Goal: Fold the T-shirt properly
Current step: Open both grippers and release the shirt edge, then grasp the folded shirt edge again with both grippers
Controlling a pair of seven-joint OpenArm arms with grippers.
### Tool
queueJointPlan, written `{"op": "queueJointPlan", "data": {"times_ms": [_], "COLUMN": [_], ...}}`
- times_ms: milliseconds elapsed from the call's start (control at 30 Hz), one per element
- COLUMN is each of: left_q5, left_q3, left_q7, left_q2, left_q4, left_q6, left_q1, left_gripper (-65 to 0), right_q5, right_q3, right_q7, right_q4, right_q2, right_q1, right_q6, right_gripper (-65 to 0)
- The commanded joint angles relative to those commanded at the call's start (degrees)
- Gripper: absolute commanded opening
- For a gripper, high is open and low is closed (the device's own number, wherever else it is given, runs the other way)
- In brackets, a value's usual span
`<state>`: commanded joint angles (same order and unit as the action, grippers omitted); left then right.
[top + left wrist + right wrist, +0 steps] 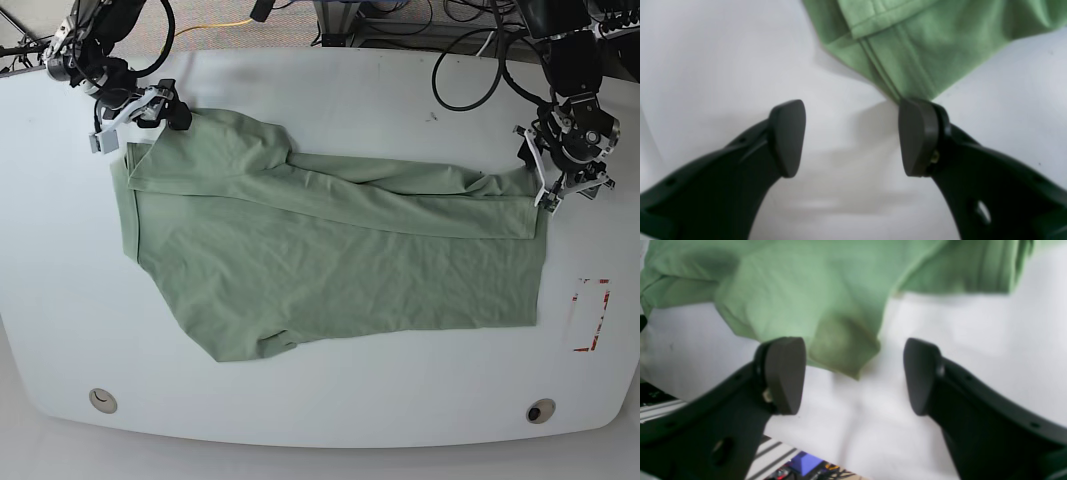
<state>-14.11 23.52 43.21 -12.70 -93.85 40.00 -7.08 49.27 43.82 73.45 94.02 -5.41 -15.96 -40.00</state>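
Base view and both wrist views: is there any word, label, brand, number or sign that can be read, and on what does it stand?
None can be read.
T-shirt: plain sage green, no print or tag showing.
White table: a red broken-line rectangle mark near its edge, no letters legible in it.
Left hand and right hand: plain dark pads, no markings.

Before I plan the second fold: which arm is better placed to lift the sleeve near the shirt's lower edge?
Probably the right. Its open tool hovers at the T-shirt's collar end, the sleeve's side; the left tool, also open, is at the hem end, farther off.
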Motion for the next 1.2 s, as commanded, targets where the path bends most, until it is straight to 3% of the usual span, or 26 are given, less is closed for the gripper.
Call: {"op": "queueJointPlan", "data": {"times_ms": [167, 267, 433, 467, 700, 800, 900, 1067, 1200], "left_q5": [0.09, 0.09, 0.09, 0.09, 0.09, 0.0, -0.09, -0.18, -0.18], "left_q3": [0.09, 0.35, 2.64, 2.64, 2.9, 2.9, 2.99, 2.99, 2.99], "left_q7": [-2.81, -3.25, -3.25, -3.25, -3.25, -3.25, -3.25, -3.34, -3.34], "left_q2": [-0.97, -1.05, -1.05, -1.05, -1.05, -1.05, -1.05, -1.14, -1.23], "left_q4": [-0.18, 0.0, -0.44, -0.53, -0.62, -0.62, -0.62, -0.62, -1.05], "left_q6": [0.0, 0.0, 0.0, 0.0, 0.0, 0.0, 0.0, 0.0, 0.0], "left_q1": [-0.44, -0.53, -0.62, -0.79, -0.7, -0.97, -1.05, -2.2, -3.34], "left_gripper": [-24.3, -24.3, -24.3, -24.3, -24.3, -24.3, -24.3, -24.3, -24.3], "right_q5": [0.0, 0.0, 0.44, 0.44, 0.53, 4.75, 9.93, 10.29, 10.2], "right_q3": [-1.67, -1.85, -1.93, -1.93, -1.85, -1.85, -1.85, -2.02, -4.31], "right_q7": [-0.09, -0.09, 0.26, 0.44, 2.99, 3.08, 3.08, 3.08, 3.08], "right_q4": [-0.44, -0.44, 0.09, 0.62, 12.13, 16.26, 16.09, 12.66, 5.1], "right_q2": [2.37, 2.64, 2.64, 2.64, 2.64, 2.2, 0.09, -0.88, -4.57], "right_q1": [-0.09, 0.26, 0.26, 0.09, -1.76, -1.49, 1.14, 6.68, 11.43], "right_q6": [0.0, 0.0, 0.0, 0.0, 0.0, 0.0, 0.0, 0.0, 0.0], "right_gripper": [-23.0, -34.6, -62.1, -65.0, -65.0, -65.0, -65.0, -65.0, -65.0]}}
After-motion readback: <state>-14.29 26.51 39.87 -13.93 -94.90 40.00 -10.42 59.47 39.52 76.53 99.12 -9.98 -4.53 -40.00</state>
